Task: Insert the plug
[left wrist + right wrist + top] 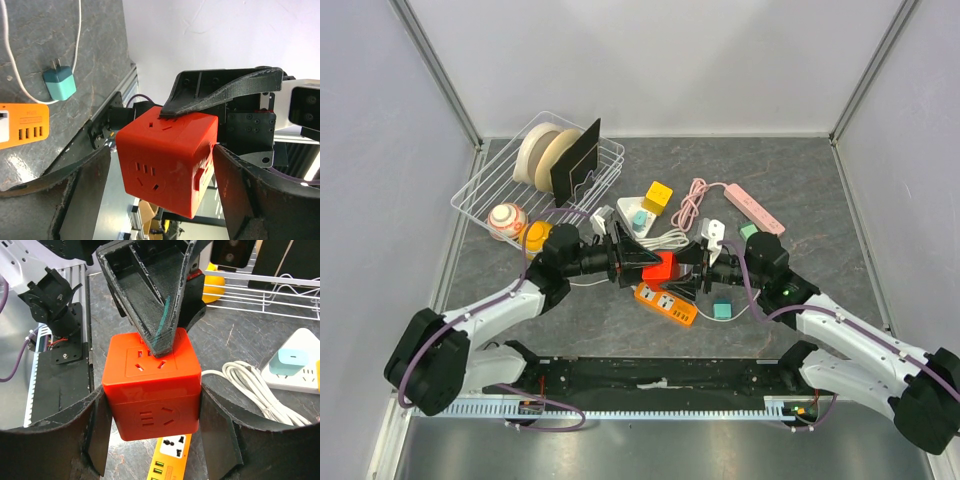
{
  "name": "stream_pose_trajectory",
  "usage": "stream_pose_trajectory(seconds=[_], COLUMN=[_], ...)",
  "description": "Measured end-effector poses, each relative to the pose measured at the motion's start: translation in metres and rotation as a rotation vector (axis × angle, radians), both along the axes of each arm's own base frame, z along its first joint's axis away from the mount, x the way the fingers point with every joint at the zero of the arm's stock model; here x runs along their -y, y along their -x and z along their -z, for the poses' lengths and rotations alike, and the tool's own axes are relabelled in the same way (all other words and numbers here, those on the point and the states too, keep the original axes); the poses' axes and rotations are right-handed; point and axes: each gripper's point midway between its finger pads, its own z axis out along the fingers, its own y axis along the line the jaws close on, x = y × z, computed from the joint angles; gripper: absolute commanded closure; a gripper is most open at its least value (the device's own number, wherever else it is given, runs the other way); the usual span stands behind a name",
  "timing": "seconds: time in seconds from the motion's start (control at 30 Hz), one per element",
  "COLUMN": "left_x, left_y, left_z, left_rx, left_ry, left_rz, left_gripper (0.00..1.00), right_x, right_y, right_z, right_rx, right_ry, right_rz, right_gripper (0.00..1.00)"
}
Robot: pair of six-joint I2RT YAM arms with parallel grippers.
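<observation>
2 pincers were on 1 object at the middle of the table. Your right pincer [152,407] was pinching the red socket cube [665,266], w/ 1 finger pad flat vs each side face. The cube hung off the table btwn them.

Your left pincer [160,162] faced the same cube from the opposite side, turned a quarter vs the right 1. It stood spread wide round the cube. In its own wrist view a sliver of background showed btwn 1 finger and the cube face. In the right wrist view 1 of its fingers [150,300] had its tip touching the cube's top face. So it was round the cube but not clamped on it.

Directly under both pincers lay the orange power strip [667,303], flat on the table. A teal adapter [59,82] on a white lead sat just beside it.

Past the right pincer's tips, off to their right, lay a coiled white cable [250,385]. Next to that was a white strip [300,385] w/ a pale blue charger plugged in.

Which plug you meant to insert, I couldn't tell.
</observation>
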Motion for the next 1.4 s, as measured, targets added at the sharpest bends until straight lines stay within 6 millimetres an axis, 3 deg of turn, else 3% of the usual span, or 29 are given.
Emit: stream_pose_trajectory(seconds=[0.17,0.27,0.3,0.43,0.47,0.53,0.57,0.63,0.67,0.83,1.07,1.23,1.4], left_x=[0.003,0.003,0.003,0.002,0.002,0.002,0.002,0.002,0.002,-0.001,-0.023,-0.031,-0.033], left_y=[0.004,0.003,0.002,0.000,-0.001,-0.001,-0.001,-0.002,-0.002,-0.013,-0.042,-0.052,-0.053], left_z=[-0.005,-0.008,-0.008,-0.004,-0.002,0.002,0.004,0.007,0.007,0.014,0.024,0.025,0.034], left_rx=[-0.006,-0.012,-0.013,-0.028,-0.032,-0.041,-0.045,-0.051,-0.051,-0.059,-0.011,0.019,0.004], left_ry=[0.033,0.046,0.050,0.056,0.053,0.048,0.045,0.040,0.040,-0.006,-0.158,-0.227,-0.276], left_rz=[0.040,0.041,0.039,0.034,0.032,0.032,0.030,0.021,0.017,-0.077,-0.307,-0.415,-0.451], left_gripper=[0.32,0.50,0.63,0.95,0.98,0.98,0.98,0.98,0.98,0.98,0.98,0.98,0.98], right_x=[-0.002,-0.002,-0.001,-0.001,-0.001,-0.001,-0.001,0.000,0.000,0.005,0.007,-0.012,-0.032], right_y=[0.002,0.002,0.001,-0.001,-0.001,-0.001,-0.001,-0.002,-0.003,-0.020,-0.036,-0.024,-0.027], right_z=[-0.002,-0.003,-0.003,0.002,0.005,0.009,0.012,0.014,0.014,0.008,-0.023,-0.040,-0.028], right_rx=[0.006,0.011,0.013,0.009,0.002,-0.013,-0.023,-0.041,-0.050,-0.105,-0.218,-0.310,-0.328], right_ry=[-0.008,-0.012,-0.011,0.004,0.009,0.022,0.030,0.045,0.055,0.097,0.090,0.107,0.188], right_rz=[-0.019,-0.022,-0.021,-0.019,-0.018,-0.018,-0.018,-0.010,0.001,0.114,0.325,0.482,0.627], right_gripper=[0.99,0.96,0.95,0.75,0.61,0.45,0.28,0.15,0.03,0.02,0.02,0.02,0.02])
